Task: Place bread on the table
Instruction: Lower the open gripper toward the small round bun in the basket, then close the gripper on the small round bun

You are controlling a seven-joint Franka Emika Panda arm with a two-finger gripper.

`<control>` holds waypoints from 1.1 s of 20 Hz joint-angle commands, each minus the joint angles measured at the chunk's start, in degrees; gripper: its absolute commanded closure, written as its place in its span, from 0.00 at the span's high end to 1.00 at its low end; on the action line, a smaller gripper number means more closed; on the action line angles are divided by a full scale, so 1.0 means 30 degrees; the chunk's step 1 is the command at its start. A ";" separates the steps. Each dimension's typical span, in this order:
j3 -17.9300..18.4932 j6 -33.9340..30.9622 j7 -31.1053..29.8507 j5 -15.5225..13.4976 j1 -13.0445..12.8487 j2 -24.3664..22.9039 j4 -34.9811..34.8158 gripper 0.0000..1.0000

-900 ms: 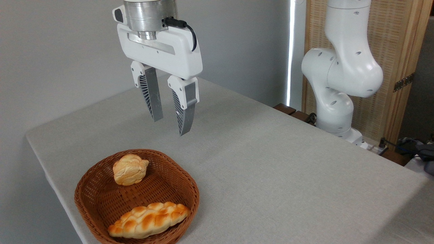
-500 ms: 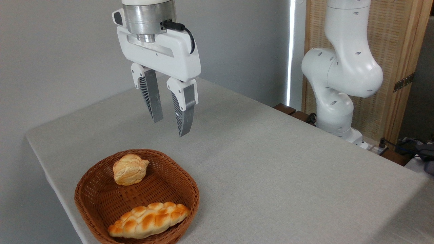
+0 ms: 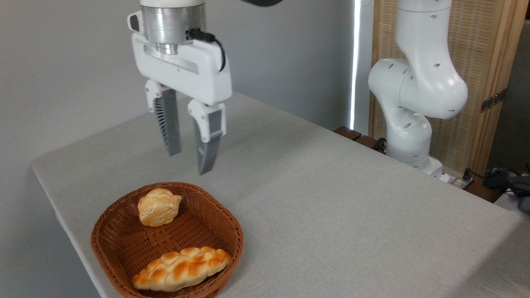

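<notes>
Task status: nothing placed yet. The bread (image 3: pixel 158 207), a small ridged golden-brown bun, sits inside the wicker basket (image 3: pixel 232 242), against the basket's far wall, tilted with its paler underside toward the basket floor. A braided loaf (image 3: pixel 181 268) lies along the basket's near side, apart from the bun. The basket stands on the grey table (image 3: pixel 331 198) near its left front corner.

Gripper (image 3: pixel 188 161): empty, fingers fully open, pointing down. It hangs in the air above and just behind the basket's far rim, slightly right of the bun, clear of both bun and rim.

Done so far: approach toward the basket only. Left to do, by my reading: centre over the bun, descend into the basket, close on the bun, lift it clear of the rim, carry it to bare cloth beside the basket, release.

Note: the finger gap looks somewhat narrower than the bun's long side; may need a grasp across the short side.
</notes>
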 commanded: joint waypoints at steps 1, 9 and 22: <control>-0.0035 0.1849 0.0209 -0.0067 -0.0882 0.1220 0.0155 1.00; -0.0474 0.5480 0.0704 0.0167 -0.2174 0.2306 -0.2039 1.00; -0.1148 0.7006 0.3166 0.0168 -0.2174 0.3068 -0.3388 1.00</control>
